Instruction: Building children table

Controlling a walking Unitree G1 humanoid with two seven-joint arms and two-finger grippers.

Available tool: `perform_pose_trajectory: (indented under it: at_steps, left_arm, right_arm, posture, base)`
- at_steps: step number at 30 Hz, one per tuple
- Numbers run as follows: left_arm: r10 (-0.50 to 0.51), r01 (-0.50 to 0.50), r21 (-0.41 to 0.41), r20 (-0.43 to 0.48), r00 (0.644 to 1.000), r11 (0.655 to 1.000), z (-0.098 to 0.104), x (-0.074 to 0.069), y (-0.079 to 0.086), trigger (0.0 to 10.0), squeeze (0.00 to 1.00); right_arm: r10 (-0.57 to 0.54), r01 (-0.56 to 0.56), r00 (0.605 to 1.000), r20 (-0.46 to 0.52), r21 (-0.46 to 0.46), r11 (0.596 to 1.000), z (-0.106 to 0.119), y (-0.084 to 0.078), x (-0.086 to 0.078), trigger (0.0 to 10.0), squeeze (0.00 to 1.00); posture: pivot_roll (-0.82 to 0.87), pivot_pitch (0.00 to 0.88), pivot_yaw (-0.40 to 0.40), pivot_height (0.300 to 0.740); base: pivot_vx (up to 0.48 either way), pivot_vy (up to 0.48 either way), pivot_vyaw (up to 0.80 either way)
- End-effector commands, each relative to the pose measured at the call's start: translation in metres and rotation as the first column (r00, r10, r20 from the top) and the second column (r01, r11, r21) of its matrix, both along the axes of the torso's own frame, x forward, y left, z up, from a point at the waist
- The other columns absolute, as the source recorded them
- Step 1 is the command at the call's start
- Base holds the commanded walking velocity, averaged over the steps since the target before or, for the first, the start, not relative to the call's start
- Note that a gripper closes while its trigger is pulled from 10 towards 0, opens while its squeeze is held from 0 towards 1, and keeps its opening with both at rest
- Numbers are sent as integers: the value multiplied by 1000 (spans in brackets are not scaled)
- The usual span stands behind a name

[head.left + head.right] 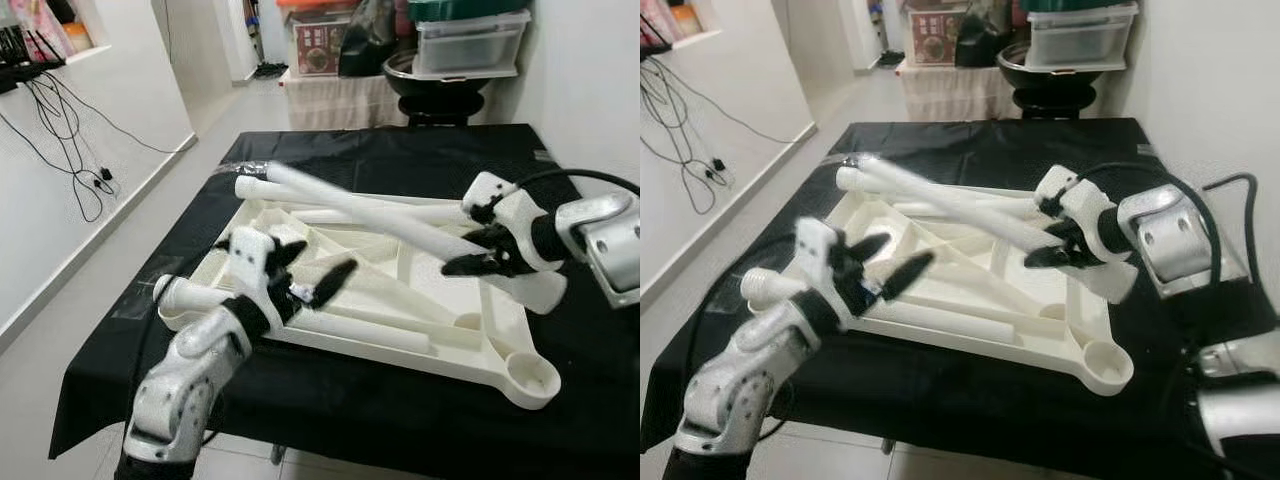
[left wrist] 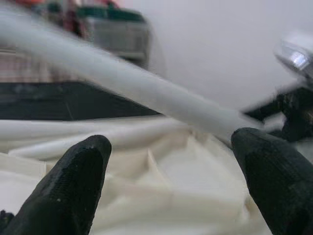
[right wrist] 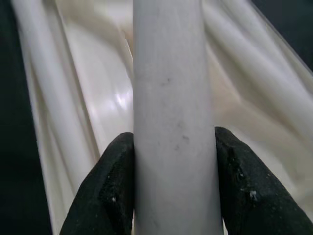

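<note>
— Black cloth covers the worktop point(image 1: 420, 160); what are the jaws doing over it?

— Right gripper point(image 1: 487, 250) has its jaws closed around a white leg point(image 1: 400, 217); the wrist view shows both fingers point(image 3: 107, 191) pressed against the tube's sides. The leg is lifted and slants across the tabletop point(image 1: 500, 330), its far end toward the worktop's far left.

— And the left?

— Left gripper point(image 1: 310, 270) hovers with jaws spread wide, gripping nothing, above the near left part of the tabletop.

— Where's that tabletop?

— Upside down on the cloth, ribs up, round sockets at the corners. More legs point(image 1: 370, 333) lie on it, one poking off the near left edge.

— Beyond that?

— Storage boxes point(image 1: 470, 40) and a dark basin point(image 1: 430, 75) past the worktop's far end, cables point(image 1: 70, 130) on the left wall.
</note>
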State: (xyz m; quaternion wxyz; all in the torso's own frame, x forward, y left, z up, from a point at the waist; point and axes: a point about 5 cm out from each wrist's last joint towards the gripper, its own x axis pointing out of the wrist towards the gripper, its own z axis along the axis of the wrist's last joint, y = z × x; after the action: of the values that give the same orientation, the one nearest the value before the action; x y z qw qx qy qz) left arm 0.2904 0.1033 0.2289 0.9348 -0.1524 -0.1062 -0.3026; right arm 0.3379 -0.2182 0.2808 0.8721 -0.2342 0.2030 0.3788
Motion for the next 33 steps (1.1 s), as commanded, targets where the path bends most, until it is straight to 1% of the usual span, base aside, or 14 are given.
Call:
perform_pose_trajectory:
  at_steps: [1, 3, 4, 6, 9, 11, 15, 16, 24, 25, 26, 27, 32, 33]
  left_arm:
    - [26, -28, -37, -47, 999, 999, -4, 3, 7, 10000, 0]
    - [42, -51, -145, -59, 997, 988, 7, 10, 13, 10000, 0]
    - [42, -51, -145, -59, 997, 988, 7, 10, 13, 10000, 0]
    - [51, -67, -224, -77, 996, 972, 13, 16, 16, 10000, 0]
    - [52, -76, -284, -89, 995, 956, 20, 23, 20, 10000, 0]
    - [49, -73, -293, -87, 995, 953, 22, 24, 20, 10000, 0]
    - [14, -30, -325, -50, 999, 945, 38, 30, 20, 10000, 0]
    - [-14, 4, -331, -26, 1000, 944, 48, 33, 16, 10000, 0]
    - [-59, 53, -354, -8, 998, 934, 63, 38, 9, 10000, 0]
    - [-69, 64, -364, -1, 998, 929, 65, 39, 7, 9216, 0]
    - [-69, 64, -364, -1, 998, 929, 65, 39, 7, 9216, 0]
    - [-82, 81, -384, 14, 997, 920, 69, 38, 6, 0, 0]
    - [-97, 102, -400, 33, 995, 911, 73, 35, 5, 0, 0]
    - [-99, 105, -405, 35, 994, 908, 73, 35, 6, 0, 0]
  right_arm:
    - [25, -27, 999, 35, 57, 998, 6, 6, -2, 0, 0]
    - [75, -92, 993, 95, 190, 978, 7, 21, -8, 0, 0]
    - [75, -92, 993, 95, 190, 978, 7, 21, -8, 0, 0]
    - [110, -137, 986, 122, 240, 961, 5, 31, -14, 0, 0]
    - [154, -177, 982, 114, 241, 954, -2, 41, -18, 0, 0]
    - [161, -184, 981, 109, 239, 954, -4, 43, -19, 0, 0]
    - [209, -229, 973, 101, 251, 941, -10, 56, -24, 0, 0]
    - [232, -250, 968, 100, 257, 933, -13, 64, -27, 0, 0]
    - [282, -295, 955, 87, 261, 919, -21, 80, -34, 0, 0]
    - [285, -297, 955, 82, 264, 918, -24, 82, -34, 0, 0]
    - [285, -297, 955, 82, 264, 918, -24, 82, -34, 0, 0]
    - [278, -289, 957, 79, 267, 919, -27, 84, -33, 0, 0]
    - [254, -265, 964, 77, 274, 924, -29, 84, -31, 0, 0]
    - [227, -241, 971, 81, 289, 926, -30, 85, -28, 10000, 0]
  posture:
    - [-96, 46, 77, 740]
    - [-89, 54, 82, 740]
    - [-89, 54, 82, 740]
    - [-89, 56, 84, 740]
    - [-89, 61, 87, 740]
    - [-89, 61, 87, 740]
    - [-87, 62, 88, 740]
    - [-80, 60, 88, 740]
    - [-84, 58, 98, 740]
    - [-85, 57, 96, 740]
    - [-85, 57, 96, 740]
    - [-89, 57, 94, 740]
    - [-100, 59, 90, 740]
    - [-103, 62, 86, 740]
  base:
    - [0, 0, 0]
    - [0, 0, 0]
    - [0, 0, 0]
    - [0, 0, 0]
    - [0, 0, 0]
    - [0, 0, 0]
    - [0, 0, 0]
    - [0, 0, 0]
    - [0, 0, 0]
    - [0, 0, 0]
    - [0, 0, 0]
    - [0, 0, 0]
    - [0, 0, 0]
    - [0, 0, 0]
